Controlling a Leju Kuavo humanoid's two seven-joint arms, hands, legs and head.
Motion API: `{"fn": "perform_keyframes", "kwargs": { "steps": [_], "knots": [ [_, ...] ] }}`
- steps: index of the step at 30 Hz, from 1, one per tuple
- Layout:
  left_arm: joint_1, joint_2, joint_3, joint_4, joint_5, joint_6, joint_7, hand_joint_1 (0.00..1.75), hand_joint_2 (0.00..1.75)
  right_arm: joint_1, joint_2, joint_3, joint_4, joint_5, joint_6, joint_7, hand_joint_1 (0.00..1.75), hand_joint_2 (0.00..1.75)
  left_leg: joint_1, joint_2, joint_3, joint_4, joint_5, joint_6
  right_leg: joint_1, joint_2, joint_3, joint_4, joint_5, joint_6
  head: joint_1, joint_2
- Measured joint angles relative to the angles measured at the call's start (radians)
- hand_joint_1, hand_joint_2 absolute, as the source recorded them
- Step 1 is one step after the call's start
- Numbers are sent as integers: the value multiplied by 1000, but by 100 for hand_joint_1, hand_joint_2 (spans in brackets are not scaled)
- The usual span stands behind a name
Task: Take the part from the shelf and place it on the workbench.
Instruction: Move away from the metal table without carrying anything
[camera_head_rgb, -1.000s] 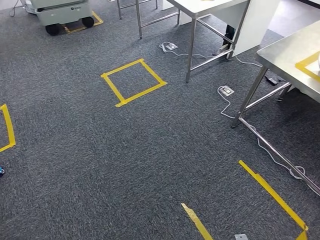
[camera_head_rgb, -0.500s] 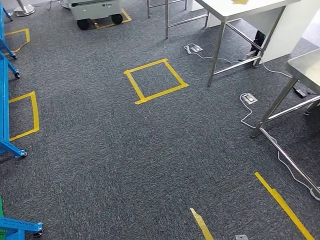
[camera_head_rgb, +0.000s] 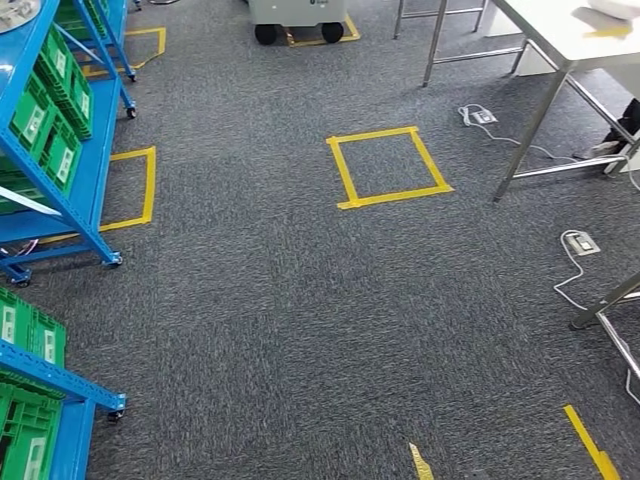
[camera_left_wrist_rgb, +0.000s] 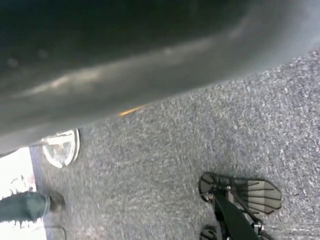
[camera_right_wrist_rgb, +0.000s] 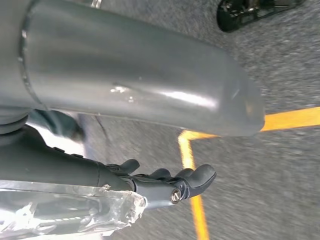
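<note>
Two blue shelves (camera_head_rgb: 72, 190) newly at left, camera panned since earlier.

The carpet (camera_head_rgb: 264, 300) is a rough, matt, speckled grey pile. Yellow tape square (camera_head_rgb: 389, 167) lies flat on it with a faint sheen. The shelf (camera_head_rgb: 79, 200) is blue-painted metal, smooth and slightly glossy, and carries green plastic bins (camera_head_rgb: 45, 120) with white paper labels. The workbench (camera_head_rgb: 558, 50) has a pale, smooth top on bare brushed-steel legs that catch the light. A white cable (camera_head_rgb: 562, 285) looks like smooth plastic.

In the right wrist view the right hand (camera_right_wrist_rgb: 166, 182) shows a smooth grey thumb with a satin gloss, dark matt fingers (camera_right_wrist_rgb: 198, 177), and crinkled clear plastic film (camera_right_wrist_rgb: 68, 210) beside them.
</note>
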Motion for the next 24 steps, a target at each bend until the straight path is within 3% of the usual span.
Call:
{"fn": "perform_keyframes", "kwargs": {
  "steps": [2, 4, 6, 7, 8, 9, 11, 13, 15, 17, 19, 21, 23, 24],
  "knots": [
    [4, 1, 0, 0, 0, 0, 1, 0, 0, -2, 2, 2, 0, 2, -1, 1, 0, 0, 3, -14, -5, 0, 2, -13, 0, -18, 7, -6, 2, -6, 0, 0],
    [5, 2, 0, 1, 0, -1, 1, 0, 0, -1, 4, 3, 0, 3, -1, 1, 0, 0, 2, 16, -22, 38, -25, -24, -4, -42, 12, -14, 6, -16, -5, 0],
    [2, 2, 0, 1, 0, 0, 2, 0, 0, 2, 5, 3, 0, 3, -3, 1, 0, 0, 2, 69, -77, 150, -86, -34, -4, -68, 15, -18, 5, -24, -11, 0],
    [1, 2, 0, 1, 0, 0, 2, 0, 0, 3, 5, 3, 0, 4, -4, 1, 0, 0, 4, 83, -110, 217, -113, -38, -3, -83, 15, -18, 4, -26, -12, 0],
    [1, 2, 0, 1, 0, 0, 2, 0, 0, 3, 5, 3, 0, 4, -4, 1, 0, 0, 6, 91, -133, 263, -124, -41, -2, -96, 16, -17, 2, -26, -12, 0],
    [2, 2, 0, 1, 0, 0, 2, 0, 0, 3, 5, 3, 0, 4, -5, 1, 0, 0, 7, 95, -139, 277, -118, -42, -2, -108, 17, -17, 0, -26, -12, 0],
    [6, 2, 0, 1, 0, 0, 2, 0, 0, 2, 5, 3, 0, 5, -6, 1, 0, 0, 7, 109, -93, 191, -56, -37, -1, -130, 24, -17, -4, -24, -12, 0],
    [4, 3, 0, 1, 0, 0, 2, 0, 0, 2, 5, 4, 0, 5, -6, 1, 0, 0, -1, 147, -24, 58, -6, -25, 4, -151, 31, -16, -12, -18, -12, 0],
    [1, 5, 0, 1, 0, 0, 2, 0, 0, 1, 5, 4, 0, 6, -6, 1, 0, 0, -10, 166, 2, 1, -1, -13, 9, -172, 34, -15, -18, -10, -12, 0],
    [4, 5, 0, 1, 0, 0, 2, 0, 0, -3, 5, 4, 0, 6, -6, 1, 0, 0, -9, 150, 1, -7, -1, -3, 9, -187, 37, -16, -23, 1, -11, 0],
    [9, 5, 0, 1, 0, 0, 2, 0, 0, -6, 5, 5, 0, 6, -6, 2, 0, 0, -3, 132, 6, -16, 4, 8, 6, -152, 27, 13, -47, 11, -7, 0],
    [6, 4, 0, 1, 0, 1, 2, 0, 0, -4, 5, 7, 0, 7, -6, 2, 0, 0, 1, 112, 8, -20, 7, 14, 3, -99, -25, 124, -107, 17, -1, 0],
    [4, 3, 0, 1, 0, 0, 2, 0, 0, 0, 4, 10, 0, 7, -6, 2, 0, 0, 0, 87, 8, -19, 6, 16, 1, -82, -91, 250, -153, 19, 1, 0],
    [5, 3, 0, 1, 0, 0, 2, 0, 0, 1, 4, 11, 0, 8, -7, 3, 0, 0, 1, 75, 9, -19, 6, 16, 1, -80, -107, 272, -147, 20, 1, 0]
  ]
}}
